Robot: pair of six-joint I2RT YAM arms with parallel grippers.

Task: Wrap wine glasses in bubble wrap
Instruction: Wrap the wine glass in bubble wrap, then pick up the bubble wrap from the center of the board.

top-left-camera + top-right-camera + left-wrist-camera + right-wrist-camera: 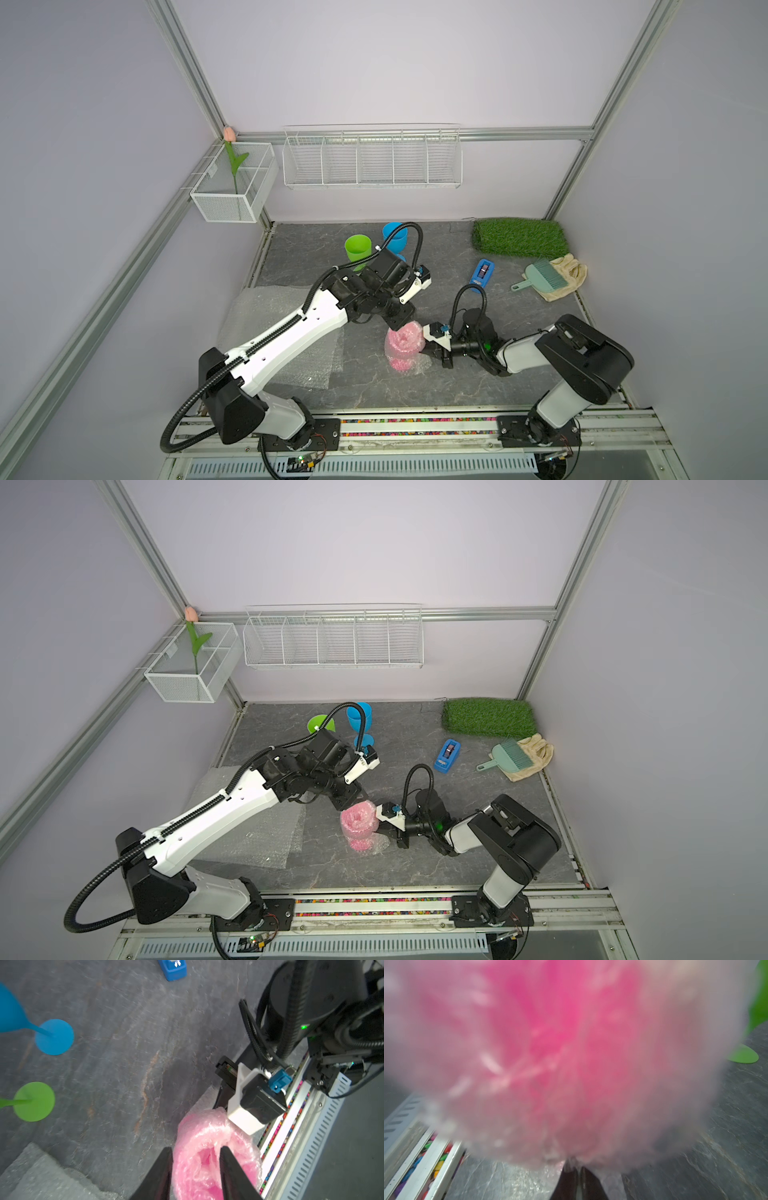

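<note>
Near the front middle of the table (478, 390), the pink goblet (401, 347) stands upright on its foot, bundled in bubble wrap (207, 1126). That's my piece.

My left hand (195, 1148) is over the bowl, pointing down, fingers part-way apart. One finger dips into the goblet's mouth and the other sits outside the wrapped rim, so the rim lies between them. I can't see them pinching it. I read this as poking the loose top of the film down into the cup so it stays tucked.

My right hand (576, 1167) comes in low from the side, closed tight on a fold of the wrap down by the stem. The pink bundle fills the wrist view in a blur, so the exact spot is hard to call. I judge that pinch is there to stop the film springing open and to steady the goblet while the top gets stuffed.

Further back, the green goblet (357, 247) and blue goblet (395, 237) wait bare and upright, well apart from the action. The spare sheets (266, 320) lie flat under my left arm, close by for the next glass. The blue tape dispenser (482, 272) sits off to my right, untouched.

One nearly done, I'd say, and two to go.
</note>
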